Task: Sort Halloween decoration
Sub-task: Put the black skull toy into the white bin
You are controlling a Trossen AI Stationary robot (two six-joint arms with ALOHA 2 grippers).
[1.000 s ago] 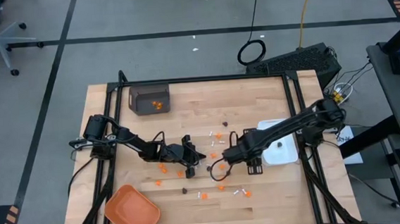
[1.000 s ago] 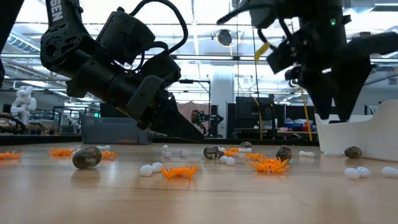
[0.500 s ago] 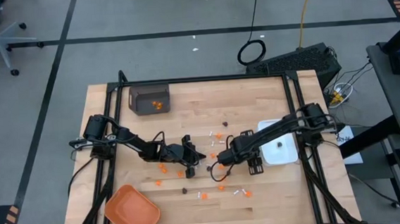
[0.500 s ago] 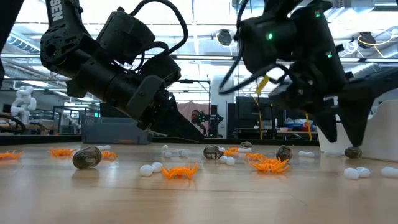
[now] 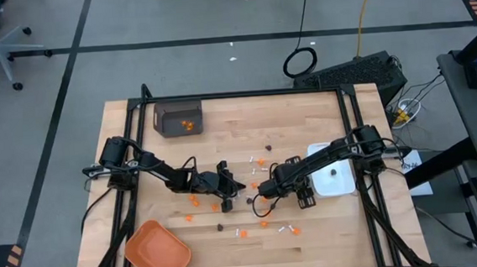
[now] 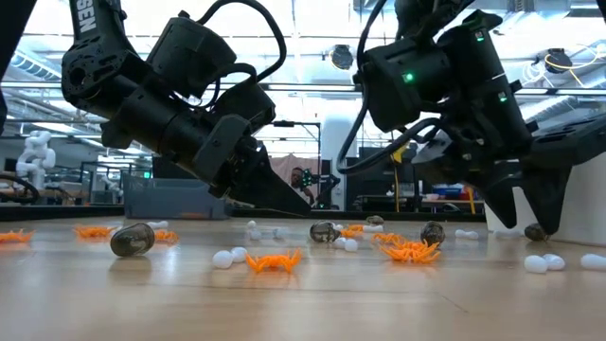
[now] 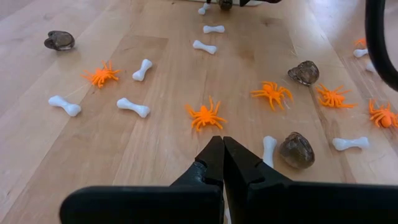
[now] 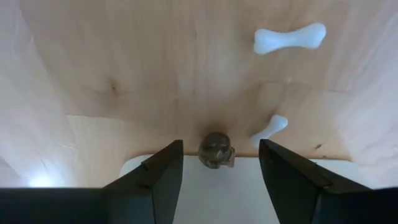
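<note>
One sec back the right gripper (image 8: pixel 219 171) sat higher over the table – now it's lower down, fingers apart, w/ a dark skull bit (image 8: pixel 216 150) between the tips. Left gripper (image 7: pixel 217 149) waits mid-table, fingers together; orange spiders (image 7: pixel 205 116) & white bones (image 7: pixel 134 107) lie scattered – prob next pick, most sorting left.

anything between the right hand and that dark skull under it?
Nothing visible. The right hand is open and the skull shows bare between its fingers. The nearest bone lies beside it, outside the gap. Left hand sits shut mid-table.
</note>
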